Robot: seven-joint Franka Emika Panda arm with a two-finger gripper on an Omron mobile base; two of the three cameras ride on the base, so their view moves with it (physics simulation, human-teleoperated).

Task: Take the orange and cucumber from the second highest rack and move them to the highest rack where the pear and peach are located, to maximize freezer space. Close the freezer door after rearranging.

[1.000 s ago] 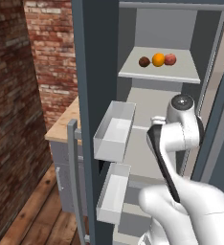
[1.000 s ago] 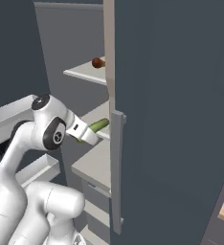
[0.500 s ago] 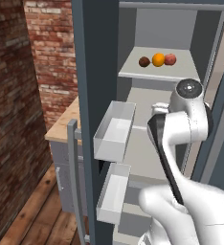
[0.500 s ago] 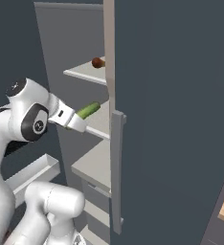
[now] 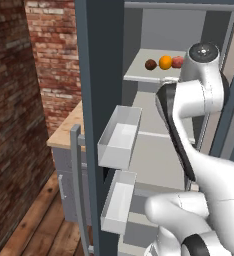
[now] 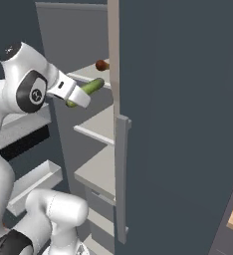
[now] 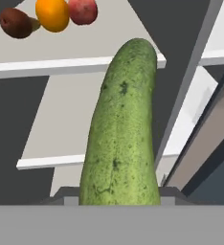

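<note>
A long green cucumber (image 7: 122,139) is held lengthwise in my shut gripper (image 7: 119,195), its far tip level with the front edge of the highest rack (image 7: 85,64). On that rack lie the orange (image 7: 52,13), the red peach (image 7: 83,10) and the brown pear (image 7: 15,24), up and to the left of the cucumber's tip. From the right base, my gripper (image 6: 76,97) holds the cucumber (image 6: 90,88) just before the rack, near the pear (image 6: 102,65). The left base view has the orange (image 5: 165,62) to the left of my arm. The second highest rack (image 7: 61,129) lies bare below.
The freezer door (image 5: 98,90) stands open on the left, carrying two white bins (image 5: 120,136). A second dark door panel (image 6: 178,124) with a grey handle (image 6: 121,174) stands close on the right. A brick wall (image 5: 19,110) and a wooden counter (image 5: 66,131) lie further left.
My arm has risen with the cucumber, from the level of the second highest rack up to the front of the highest rack. The fruit on the top rack has not moved.
</note>
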